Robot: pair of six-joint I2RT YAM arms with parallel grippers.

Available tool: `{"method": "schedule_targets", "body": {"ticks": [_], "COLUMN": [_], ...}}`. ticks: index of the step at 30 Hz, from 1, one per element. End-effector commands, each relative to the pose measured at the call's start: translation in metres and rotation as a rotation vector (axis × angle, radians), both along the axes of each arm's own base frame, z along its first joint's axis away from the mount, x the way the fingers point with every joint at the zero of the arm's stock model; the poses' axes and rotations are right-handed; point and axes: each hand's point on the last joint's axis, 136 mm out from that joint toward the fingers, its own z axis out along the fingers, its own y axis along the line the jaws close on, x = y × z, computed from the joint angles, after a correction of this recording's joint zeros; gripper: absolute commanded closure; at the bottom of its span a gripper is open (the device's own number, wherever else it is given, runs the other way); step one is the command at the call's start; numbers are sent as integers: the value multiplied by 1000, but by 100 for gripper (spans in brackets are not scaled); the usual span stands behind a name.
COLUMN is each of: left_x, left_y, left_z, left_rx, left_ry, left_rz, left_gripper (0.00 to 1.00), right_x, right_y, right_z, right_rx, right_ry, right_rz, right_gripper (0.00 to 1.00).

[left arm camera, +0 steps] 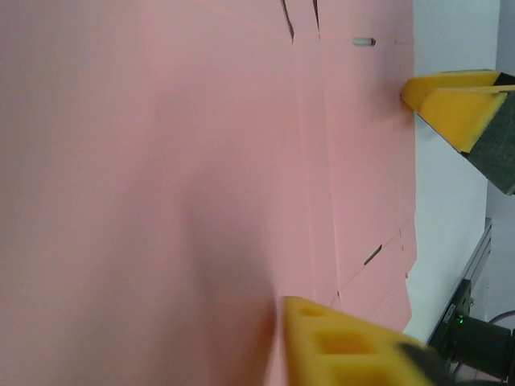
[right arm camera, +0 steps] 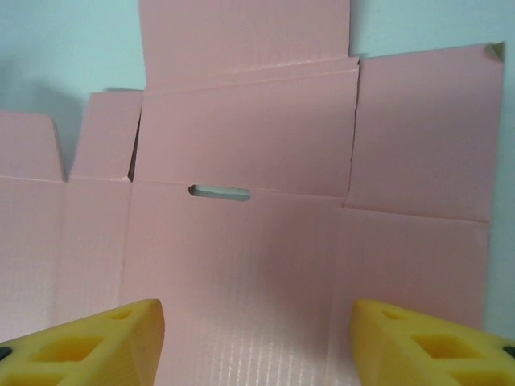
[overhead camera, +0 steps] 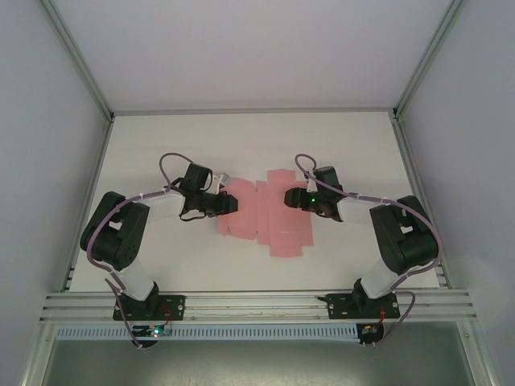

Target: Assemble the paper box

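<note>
We begin at the right gripper [right arm camera: 256, 312]. Its two yellow fingers [right arm camera: 96, 342] stand wide apart and grip nothing. The pink paper box [right arm camera: 241, 257], a flat cut sheet at this stage, lies beneath and between them. Just beyond the fingertips a crease runs across the card with a narrow slot [right arm camera: 219, 193] cut into it. Past the slot a flap [right arm camera: 245, 36] reaches out to the far edge, and more panels spread out to either side of the fingers. Beyond the card we see the white table [right arm camera: 64, 40].

The left gripper [left arm camera: 346, 197] is mostly closed with nothing pinched. One of its fingers shows beside the card and the other is hidden by the card. We cannot tell whether either pad touches the card.

From above, the sheet lies flat on the table between the two grippers. The left fingers are at its left side and the right fingers are over its right part.
</note>
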Motion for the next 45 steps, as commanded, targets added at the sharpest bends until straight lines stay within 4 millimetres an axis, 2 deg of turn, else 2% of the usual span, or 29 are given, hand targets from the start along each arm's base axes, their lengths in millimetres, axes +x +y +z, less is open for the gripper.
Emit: {"method": "schedule_targets", "body": {"ticks": [1, 5, 8, 10, 14, 17, 20, 23, 24, 26, 31, 34, 36, 37, 38, 39, 41, 42, 45], "left_x": [15, 14, 2, -9, -33, -57, -68, -73, -74, -72, -68, -60, -59, -57, -55, -53, -47, -42, -37], "left_y": [-9, -12, -14, -14, -10, -10, -3, 5, 8, 13, 18, 25, 26, 28, 31, 34, 49, 62, 110], "left_z": [35, 81, 125, 151, 194, 222, 239, 248, 250, 248, 245, 236, 231, 228, 224, 219, 204, 197, 188], "left_rx": [-44, -98, -180, -224, -284, -343, -334, -325, -320, -301, -290, -247, -237, -227, -207, -175, -57, 27, 308], "left_ry": [-126, -270, -405, -490, -621, -713, -787, -831, -843, -849, -857, -844, -834, -821, -808, -799, -759, -732, -686], "left_rz": [-8, -45, -78, -94, -111, -157, -120, -71, -56, -14, 33, 95, 108, 124, 143, 159, 222, 276, 418], "left_gripper": [100, 100, 100, 100, 100, 100, 100, 100, 100, 100, 100, 100, 99, 76, 60, 52, 9, 0, 0], "right_x": [-16, -10, -16, -26, -53, -65, -72, -81, -84, -86, -100, -104, -103, -105, -103, -101, -94, -89, -88], "right_y": [-5, -18, -38, -44, -37, -33, -27, -20, -19, -19, -14, -12, -13, -11, -11, -11, -8, -8, 0], "right_z": [9, 71, 105, 121, 145, 161, 181, 200, 203, 208, 233, 244, 249, 251, 252, 252, 243, 235, 204], "right_rx": [10, 46, 95, 153, 246, 294, 354, 402, 409, 410, 454, 453, 440, 431, 416, 393, 297, 219, -11], "right_ry": [18, -133, -231, -282, -399, -467, -523, -577, -589, -606, -701, -750, -776, -792, -806, -813, -799, -775, -658], "right_rz": [35, 53, 27, 41, 137, 180, 222, 281, 292, 293, 362, 385, 387, 404, 404, 401, 406, 406, 511], "right_gripper": [32, 20, 17, 17, 16, 12, 14, 28, 35, 56, 87, 100, 100, 100, 100, 100, 100, 100, 100]}}
